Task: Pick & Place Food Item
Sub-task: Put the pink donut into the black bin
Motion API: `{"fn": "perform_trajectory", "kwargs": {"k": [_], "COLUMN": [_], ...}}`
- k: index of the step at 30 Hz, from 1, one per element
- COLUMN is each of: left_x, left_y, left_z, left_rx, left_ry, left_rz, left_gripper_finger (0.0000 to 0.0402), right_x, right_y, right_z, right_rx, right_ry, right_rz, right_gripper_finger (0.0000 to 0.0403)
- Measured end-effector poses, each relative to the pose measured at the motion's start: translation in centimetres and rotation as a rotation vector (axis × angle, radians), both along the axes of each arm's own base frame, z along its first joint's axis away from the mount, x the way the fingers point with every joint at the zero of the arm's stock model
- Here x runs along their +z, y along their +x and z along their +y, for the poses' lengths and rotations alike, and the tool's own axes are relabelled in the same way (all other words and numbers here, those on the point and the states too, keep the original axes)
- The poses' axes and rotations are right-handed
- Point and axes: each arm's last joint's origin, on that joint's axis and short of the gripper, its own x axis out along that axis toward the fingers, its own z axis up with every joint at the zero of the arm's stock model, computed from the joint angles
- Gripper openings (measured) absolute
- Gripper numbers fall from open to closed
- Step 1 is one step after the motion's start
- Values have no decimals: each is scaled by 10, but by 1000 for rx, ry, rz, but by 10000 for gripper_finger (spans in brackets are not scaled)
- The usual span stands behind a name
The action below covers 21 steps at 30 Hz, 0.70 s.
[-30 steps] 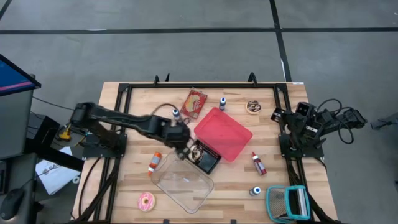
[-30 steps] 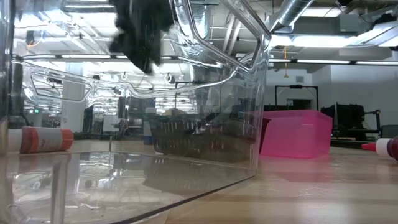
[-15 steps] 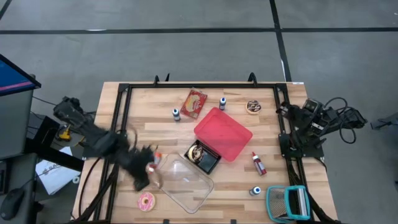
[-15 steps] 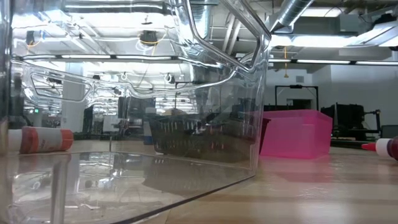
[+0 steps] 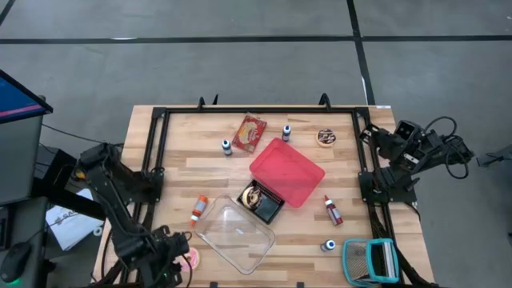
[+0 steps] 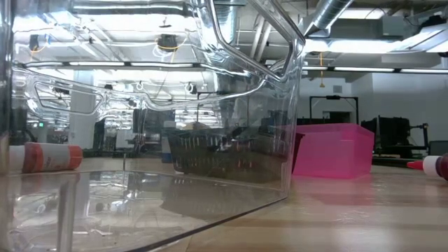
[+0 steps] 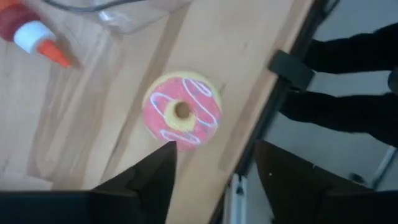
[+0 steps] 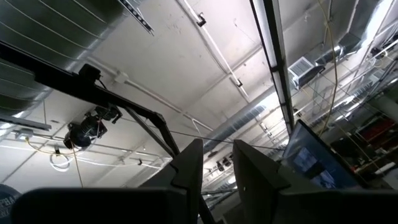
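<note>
A pink-iced donut (image 7: 182, 111) with white stripes lies flat on the wooden table near its near left corner, and my left arm partly covers the donut (image 5: 193, 258) in the high view. My left gripper (image 7: 214, 163) hangs above it, pointing steeply down. Its fingers are open and nothing is between them. The donut lies just ahead of the fingertips. My right gripper (image 8: 217, 163) is partly open and folded back at the table's right edge (image 5: 400, 144), pointing up at the ceiling.
A clear plastic container (image 5: 236, 235) lies right of the donut and fills the low view (image 6: 175, 140). Farther back are an orange-capped bottle (image 5: 198, 210), a black food tray (image 5: 262, 201) and a pink bin (image 5: 288, 171). The table's black frame rail (image 7: 291, 70) runs close beside the donut.
My left gripper has swung from above the black tray at mid-table toward the table's near left corner. It now hangs over the pink donut. It has left the low view. My right arm's wrist has risen a little at the right edge.
</note>
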Motion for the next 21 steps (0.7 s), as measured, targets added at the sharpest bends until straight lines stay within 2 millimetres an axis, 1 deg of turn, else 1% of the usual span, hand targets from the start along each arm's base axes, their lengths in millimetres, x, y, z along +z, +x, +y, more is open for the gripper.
{"fn": "perform_trajectory", "kwargs": {"k": [4, 8, 11, 16, 21], "left_x": [-22, -38, -49, -67, -78], "left_y": [3, 1, -3, -8, -15], "left_z": [0, 9, 20, 31, 39], "left_rx": [34, 91, 123, 116, 116], "left_ry": [66, 69, 56, -49, -47], "left_rz": [28, 45, 71, 65, 85], "left_gripper_finger": [260, 277, 276, 262, 254], "right_x": [5, 9, 13, 17, 18], "right_y": [5, 9, 10, 11, 11], "right_z": [2, 3, 3, 4, 3], "right_rx": [-1, 0, 0, 3, 2], "right_ry": [-4, -6, -6, -5, -5], "right_rz": [16, 23, 21, 21, 13], "right_gripper_finger": [82, 82, 82, 82, 82]}}
